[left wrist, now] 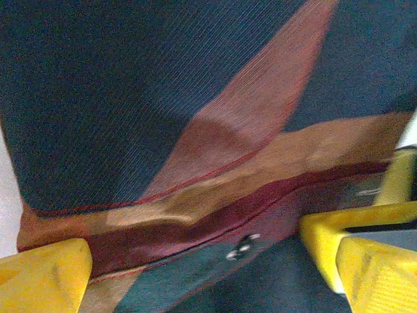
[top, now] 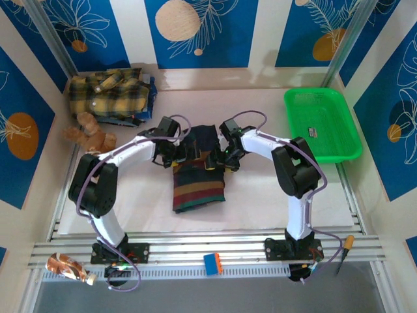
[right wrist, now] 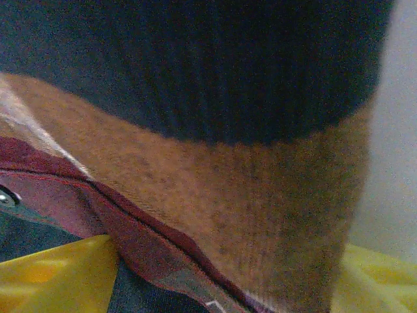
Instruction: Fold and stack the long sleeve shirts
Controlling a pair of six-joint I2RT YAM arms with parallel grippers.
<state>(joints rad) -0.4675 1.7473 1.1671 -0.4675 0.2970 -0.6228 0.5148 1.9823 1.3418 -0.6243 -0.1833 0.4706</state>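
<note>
White table (top: 260, 195), blue leaf-print walls (top: 228, 45), dark plaid shirt (top: 199, 186) centred, left fingers (left wrist: 45, 277) and right fingers (right wrist: 58, 274) spread wide, holding nothing.

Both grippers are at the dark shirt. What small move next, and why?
Probably lower and close the right gripper to go on folding: the left gripper and right gripper stand open over the dark shirt, which lies partly folded, while the yellow shirt sits folded at back left.

We see the dark shirt (top: 199, 186) folded into a narrow rectangle at the centre, navy at its far end, with green, red and orange bands nearer us. The yellow shirt (top: 107, 94) lies folded in the far left corner, well apart.
</note>
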